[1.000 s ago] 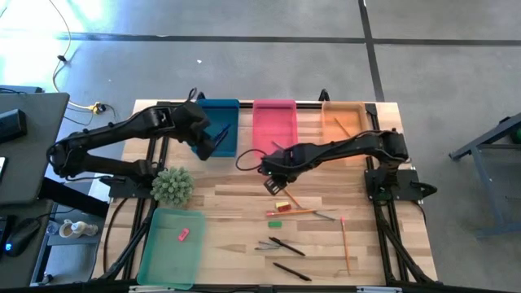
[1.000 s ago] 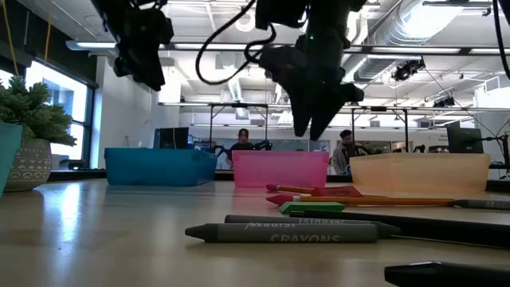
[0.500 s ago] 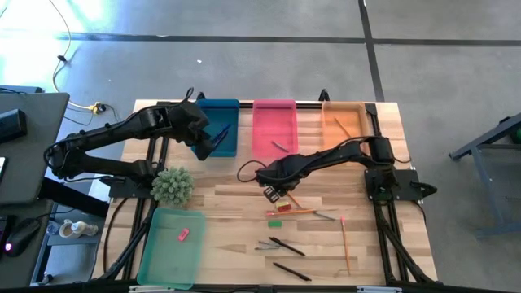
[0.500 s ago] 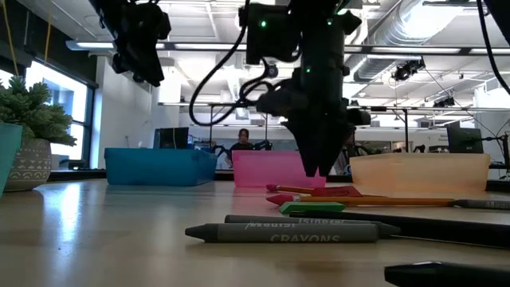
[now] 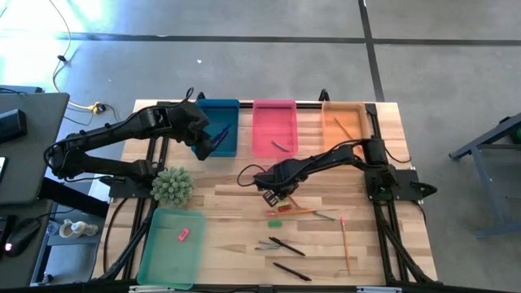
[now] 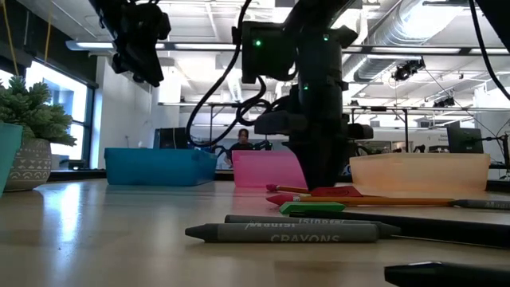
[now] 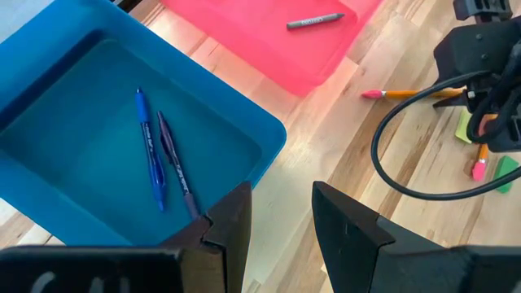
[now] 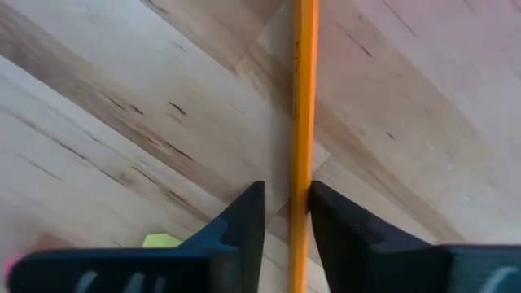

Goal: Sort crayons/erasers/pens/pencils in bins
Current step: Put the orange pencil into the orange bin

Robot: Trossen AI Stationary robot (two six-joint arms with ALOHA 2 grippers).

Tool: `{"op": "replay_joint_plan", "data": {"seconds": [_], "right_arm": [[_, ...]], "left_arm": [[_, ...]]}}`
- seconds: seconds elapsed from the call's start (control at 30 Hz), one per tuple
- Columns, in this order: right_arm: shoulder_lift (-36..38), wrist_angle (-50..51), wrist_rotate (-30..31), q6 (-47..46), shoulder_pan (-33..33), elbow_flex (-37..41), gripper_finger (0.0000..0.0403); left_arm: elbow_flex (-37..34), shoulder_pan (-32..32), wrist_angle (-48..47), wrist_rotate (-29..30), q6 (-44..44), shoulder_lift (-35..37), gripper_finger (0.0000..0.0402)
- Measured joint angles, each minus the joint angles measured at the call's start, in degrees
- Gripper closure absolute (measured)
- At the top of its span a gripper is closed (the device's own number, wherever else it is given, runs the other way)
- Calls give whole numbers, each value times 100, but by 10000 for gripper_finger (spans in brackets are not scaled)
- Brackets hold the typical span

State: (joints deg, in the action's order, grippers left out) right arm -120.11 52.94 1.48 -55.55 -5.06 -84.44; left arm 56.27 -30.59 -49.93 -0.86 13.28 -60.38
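Note:
My right gripper (image 5: 275,194) is down at the table's middle, open a little. Its fingers stand on either side of an orange pencil (image 8: 304,98) lying flat, next to the yellow eraser (image 5: 282,205). My left gripper (image 5: 209,143) hovers open and empty at the blue bin (image 5: 218,107), which holds two blue-purple pens (image 7: 155,159). The pink bin (image 5: 273,114) holds a grey crayon (image 5: 281,146). The orange bin (image 5: 352,110) holds a pencil (image 5: 342,126). The green bin (image 5: 163,260) holds the pink eraser (image 5: 183,234). My right gripper comes at the pencil from above, fingers pointing down and lying across it. The pencil runs through the gap close to one finger (image 8: 326,213) and rests on the table. I cannot tell whether that finger touches it.
Near the front lie a green eraser (image 5: 275,222), another pencil (image 5: 291,212), a third pencil (image 5: 345,244), black pens (image 5: 286,246) (image 5: 291,272) and grey crayons (image 6: 287,233). A potted plant (image 5: 172,185) stands at the left, behind the green bin.
My right gripper has gone toward the table's near edge and down, from above the bare table in front of the pink bin to the table top over the pencil.

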Motion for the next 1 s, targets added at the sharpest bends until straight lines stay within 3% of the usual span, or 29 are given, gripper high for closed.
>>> {"op": "replay_joint_plan", "data": {"seconds": [0.23, 0.57, 1.0], "right_arm": [[-2, 11, 26, 34, 1, 0, 394], [88, 193, 185, 310, -39, 26, 397], [1144, 659, 1412, 310, -170, 28, 400]], "left_arm": [[0, 0, 0, 0, 0, -2, 284], [0, -2, 2, 0, -151, -2, 284], [0, -9, 4, 2, -151, -4, 284]]}}
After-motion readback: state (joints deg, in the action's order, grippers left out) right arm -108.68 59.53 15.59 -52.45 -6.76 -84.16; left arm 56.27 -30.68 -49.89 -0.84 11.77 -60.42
